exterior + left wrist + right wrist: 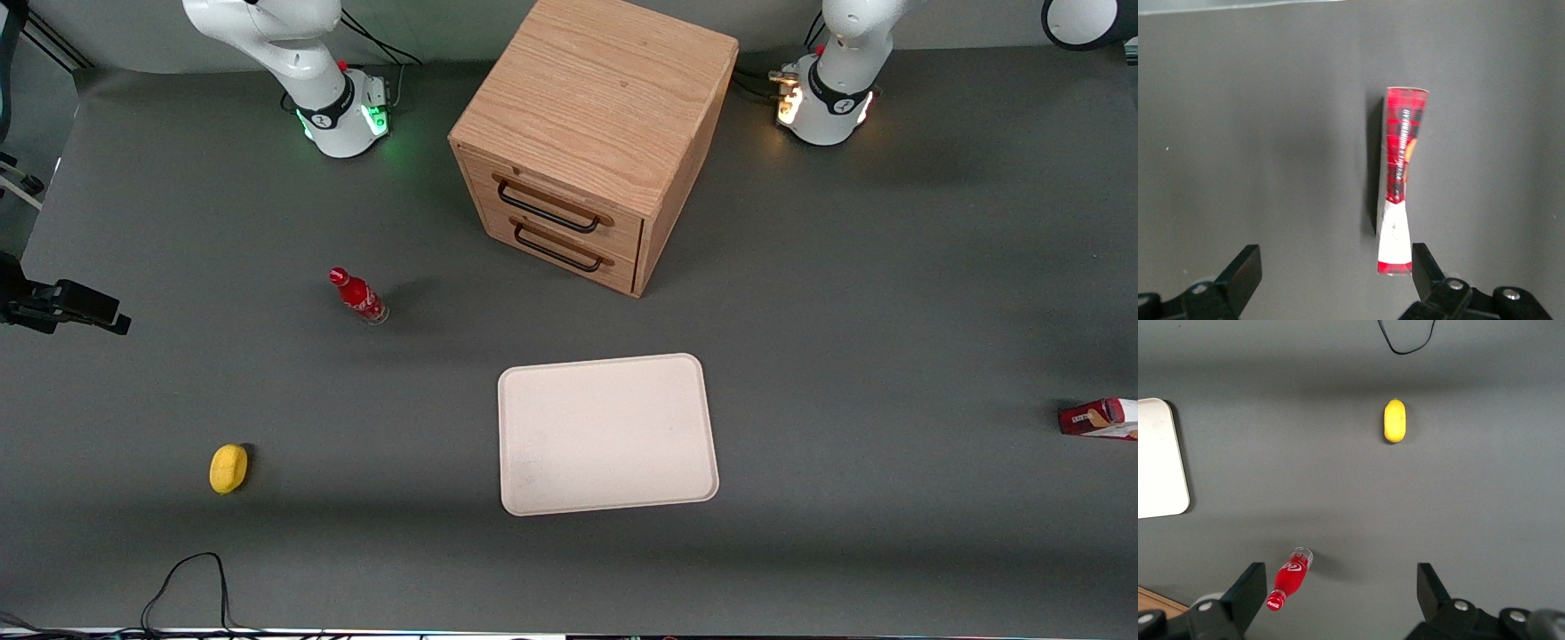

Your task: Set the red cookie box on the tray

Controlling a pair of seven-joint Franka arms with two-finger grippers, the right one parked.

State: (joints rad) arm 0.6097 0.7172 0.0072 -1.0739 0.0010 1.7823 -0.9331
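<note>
Standing on its narrow edge, the red cookie box (pixel 1397 181) rests on the dark bench (pixel 845 373) at the working arm's end, so close to that edge that the front view cuts it off partway (pixel 1101 418). From the wrist camera it shows a plaid red length with a white panel at one end, slightly tilted against the line between the fingers. The gripper (pixel 1337 275) hangs above it with jaws spread wide and nothing between them; one fingertip (pixel 1426 267) sits just beside the box's white end, the other (pixel 1243 268) well apart over bare bench.

The step in hand looks like the approach to a grasp. To do it well, I would judge that the gripper should shift along the box toward its middle, and sideways until the carton lies midway between the fingers, with the wrist turned so the pads meet the two broad faces squarely. A carton this thin and tall may tip if one finger touches first, so both pads should close together, low enough to hold firmly.

The tray (pixel 702 418) lies near the bench's middle, well apart from the box, its surface bare. A wooden drawer cabinet (pixel 596 116) stands farther from the front camera than the tray, so a carry kept low over the open bench should meet nothing.
</note>
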